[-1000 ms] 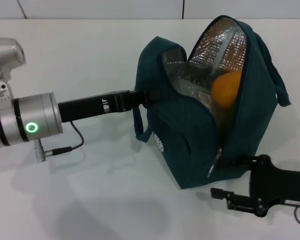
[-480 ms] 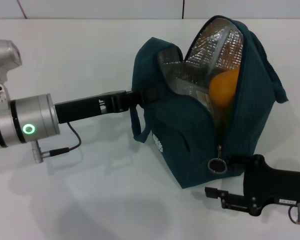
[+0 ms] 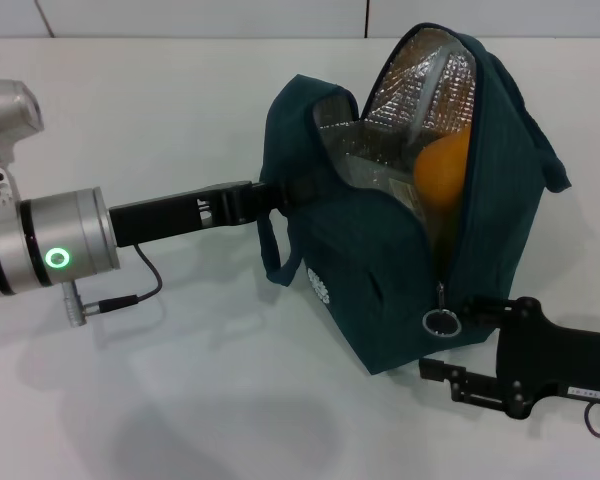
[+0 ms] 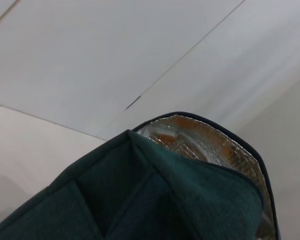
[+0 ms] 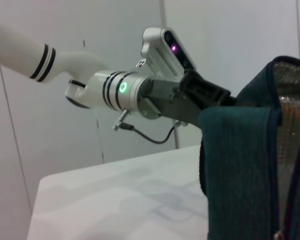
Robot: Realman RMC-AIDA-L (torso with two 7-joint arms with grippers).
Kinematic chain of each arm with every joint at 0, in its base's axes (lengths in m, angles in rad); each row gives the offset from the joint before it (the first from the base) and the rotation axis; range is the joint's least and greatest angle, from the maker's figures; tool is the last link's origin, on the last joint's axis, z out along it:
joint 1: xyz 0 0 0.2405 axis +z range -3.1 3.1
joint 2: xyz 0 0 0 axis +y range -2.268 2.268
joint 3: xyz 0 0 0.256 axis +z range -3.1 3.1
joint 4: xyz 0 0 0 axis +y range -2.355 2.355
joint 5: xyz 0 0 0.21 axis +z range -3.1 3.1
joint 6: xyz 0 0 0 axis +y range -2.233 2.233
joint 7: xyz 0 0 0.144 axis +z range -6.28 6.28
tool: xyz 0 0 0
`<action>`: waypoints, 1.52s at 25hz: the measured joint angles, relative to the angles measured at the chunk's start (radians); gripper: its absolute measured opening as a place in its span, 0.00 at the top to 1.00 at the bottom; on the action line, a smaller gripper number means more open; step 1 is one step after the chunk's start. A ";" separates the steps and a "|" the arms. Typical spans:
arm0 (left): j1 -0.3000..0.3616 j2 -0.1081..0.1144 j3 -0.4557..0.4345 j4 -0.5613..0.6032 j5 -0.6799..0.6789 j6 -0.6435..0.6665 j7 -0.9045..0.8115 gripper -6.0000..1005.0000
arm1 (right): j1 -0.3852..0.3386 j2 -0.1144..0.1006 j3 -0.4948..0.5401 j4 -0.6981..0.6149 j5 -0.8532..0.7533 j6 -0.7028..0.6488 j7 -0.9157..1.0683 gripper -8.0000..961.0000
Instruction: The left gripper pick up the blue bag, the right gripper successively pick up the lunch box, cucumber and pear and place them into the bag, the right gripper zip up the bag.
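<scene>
A plain white table (image 3: 180,400) lay under everything. From the left, the black two-fingered left gripper (image 3: 270,195) pinched the dark teal-blue fabric bag (image 3: 380,270) by its left edge, probably steadying it for zipping. A round orange-yellow pear sat inside the gaping foil-lined mouth. At near right, the black right gripper (image 3: 455,385) lay just under the ring-pull zipper (image 3: 442,322); it was partly open.

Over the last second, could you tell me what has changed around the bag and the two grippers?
The right gripper has shifted along the foot of the blue bag, and the zipper ring pull now hangs free, showing as an open ring. The bag has leaned slightly. The left gripper stays clamped on the bag's edge, and the pear remains inside.
</scene>
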 joint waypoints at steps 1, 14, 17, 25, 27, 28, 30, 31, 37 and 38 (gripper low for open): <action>0.000 0.000 0.000 0.000 0.000 0.000 0.000 0.91 | -0.005 -0.001 0.009 0.000 0.001 -0.006 0.000 0.41; -0.001 0.000 0.000 0.000 0.000 0.001 0.000 0.91 | -0.012 -0.002 0.043 0.010 -0.003 -0.016 0.002 0.42; 0.000 -0.001 0.000 0.000 0.000 0.002 0.000 0.91 | -0.008 -0.001 0.045 0.025 -0.003 -0.014 0.002 0.51; 0.002 -0.002 0.005 0.000 0.000 0.005 0.000 0.91 | -0.006 0.001 0.044 0.028 0.002 -0.006 0.004 0.80; 0.006 -0.002 0.005 0.000 0.000 0.007 0.000 0.91 | -0.006 0.001 0.043 0.028 0.002 -0.005 0.005 0.80; 0.009 -0.002 0.004 0.000 0.000 0.007 0.000 0.91 | -0.006 0.002 0.042 0.028 0.002 -0.005 0.005 0.80; 0.014 -0.002 0.004 0.000 0.000 0.008 0.000 0.91 | -0.008 0.002 0.042 0.028 0.002 -0.005 0.005 0.79; 0.016 -0.002 0.004 0.000 0.000 0.008 0.000 0.91 | -0.009 0.002 0.043 0.028 0.002 -0.007 0.005 0.79; 0.023 -0.001 0.004 0.000 0.000 0.008 0.000 0.91 | -0.015 0.001 0.045 0.028 0.002 -0.013 0.005 0.80; 0.023 0.000 0.004 0.000 0.000 0.008 0.001 0.91 | -0.015 0.001 0.045 0.028 0.002 -0.013 0.005 0.80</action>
